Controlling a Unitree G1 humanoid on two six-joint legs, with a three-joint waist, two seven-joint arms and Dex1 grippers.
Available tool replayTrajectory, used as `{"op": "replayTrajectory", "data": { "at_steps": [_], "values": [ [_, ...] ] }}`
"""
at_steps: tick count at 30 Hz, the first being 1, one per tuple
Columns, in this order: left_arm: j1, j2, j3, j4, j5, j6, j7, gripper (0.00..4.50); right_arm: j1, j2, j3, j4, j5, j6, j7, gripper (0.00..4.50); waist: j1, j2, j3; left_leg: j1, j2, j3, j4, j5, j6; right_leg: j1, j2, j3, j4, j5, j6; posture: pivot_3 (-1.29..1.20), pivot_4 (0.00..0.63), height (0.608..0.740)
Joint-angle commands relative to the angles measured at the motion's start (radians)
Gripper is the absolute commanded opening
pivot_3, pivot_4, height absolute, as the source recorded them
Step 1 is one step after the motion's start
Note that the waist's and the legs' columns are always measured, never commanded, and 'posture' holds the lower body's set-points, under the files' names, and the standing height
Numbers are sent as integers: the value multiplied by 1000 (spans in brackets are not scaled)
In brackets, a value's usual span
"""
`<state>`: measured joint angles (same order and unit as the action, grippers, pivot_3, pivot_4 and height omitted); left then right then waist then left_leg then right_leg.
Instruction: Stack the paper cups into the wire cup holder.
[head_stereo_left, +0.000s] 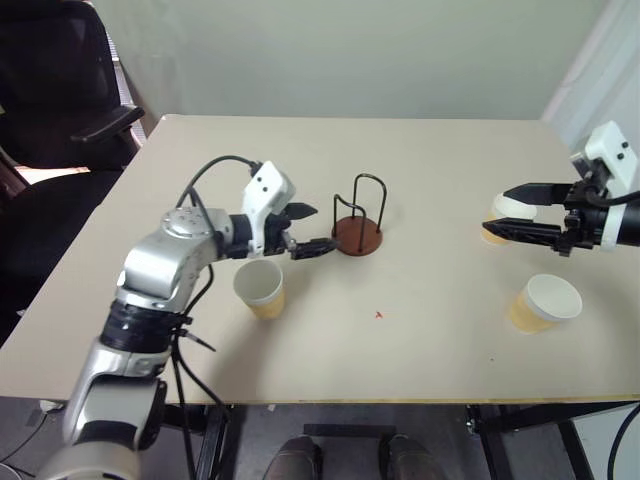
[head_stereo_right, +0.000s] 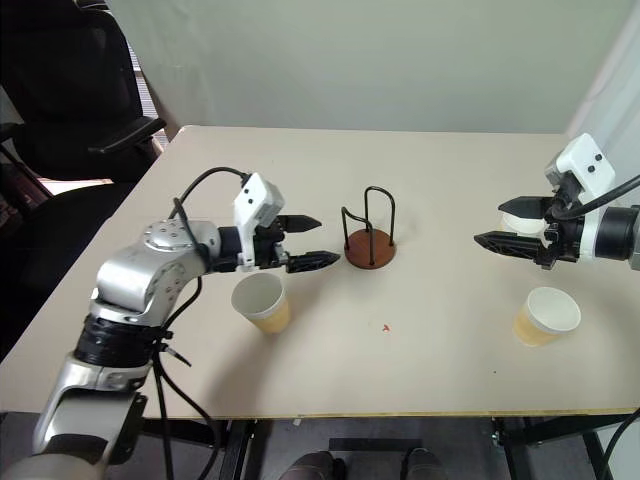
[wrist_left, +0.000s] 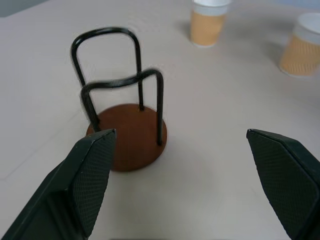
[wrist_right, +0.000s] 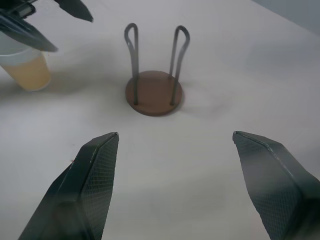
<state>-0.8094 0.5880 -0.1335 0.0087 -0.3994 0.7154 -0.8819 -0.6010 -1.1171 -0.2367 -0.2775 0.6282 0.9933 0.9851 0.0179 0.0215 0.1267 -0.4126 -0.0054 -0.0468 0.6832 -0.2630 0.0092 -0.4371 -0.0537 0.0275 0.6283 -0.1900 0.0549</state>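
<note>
**Both tools spread wide, nothing held**

Left tool (head_stereo_left: 305, 231) gaping, empty, just beside wire cup holder (head_stereo_left: 358, 228); one cup (head_stereo_left: 260, 288) just below it. Right tool (head_stereo_left: 520, 212) likewise apart, two paper cups (head_stereo_left: 545, 302) close by. Light, thin-walled, easily crushed: best pinched gently below rim.

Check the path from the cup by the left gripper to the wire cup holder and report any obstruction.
Only the open left gripper itself hangs between that paper cup and the wire cup holder; the table there is otherwise bare.
</note>
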Motion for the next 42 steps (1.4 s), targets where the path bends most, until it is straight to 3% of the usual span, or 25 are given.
{"op": "replayTrajectory", "data": {
  "at_steps": [1,10,27,42],
  "values": [
    [-49,-44,-30,49,63,-50,37,4500,-14,-26,-59,-36,24,7,-18,3775,0,0,0,0,0,0,0,0,0,0,0,0,0,0,0,0,150,740],
    [-67,-116,-74,113,108,-44,29,4500,-5,-50,-72,-44,40,11,-27,3775,3,0,0,0,0,0,0,0,0,0,0,0,-1,0,2,0,150,740],
    [-108,-277,-85,286,235,-119,162,4500,21,-53,-73,-53,44,-3,-37,3775,7,0,0,0,-1,1,1,1,2,1,0,1,-1,2,5,0,150,740],
    [-183,-368,-46,432,271,-218,222,4500,19,-51,-69,-63,67,-1,-27,3775,10,-1,0,0,-1,2,2,2,3,1,0,2,-1,2,6,0,150,740]
  ]
}}
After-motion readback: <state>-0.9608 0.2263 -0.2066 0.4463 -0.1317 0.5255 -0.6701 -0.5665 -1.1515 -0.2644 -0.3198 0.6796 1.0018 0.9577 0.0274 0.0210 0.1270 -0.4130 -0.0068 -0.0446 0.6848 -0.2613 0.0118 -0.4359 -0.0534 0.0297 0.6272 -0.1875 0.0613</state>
